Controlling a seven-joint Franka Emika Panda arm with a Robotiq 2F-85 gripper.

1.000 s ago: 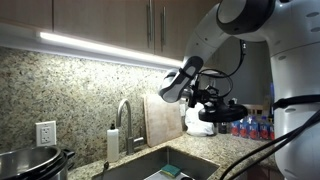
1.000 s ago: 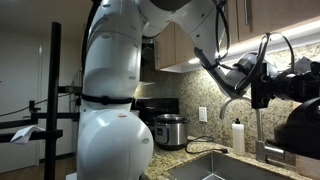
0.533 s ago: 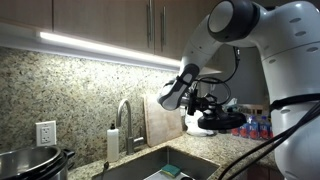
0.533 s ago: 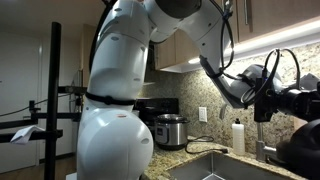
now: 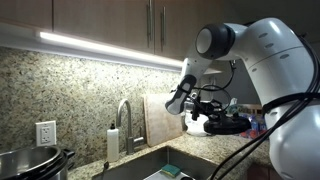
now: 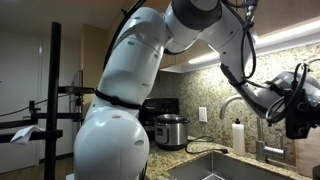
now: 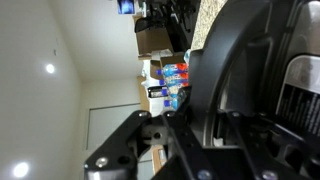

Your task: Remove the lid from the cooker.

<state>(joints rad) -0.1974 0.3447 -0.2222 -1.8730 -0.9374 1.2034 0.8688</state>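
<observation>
Open air lies above the steel sink basin, but a curved chrome faucet, pale soap bottle and leaning tan cutting board line the counter's back edge.

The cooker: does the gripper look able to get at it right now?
Probably not at once: the gripper seems to hold the lid, so it is occupied, and it hangs on the far side of the sink from the cooker.
</observation>
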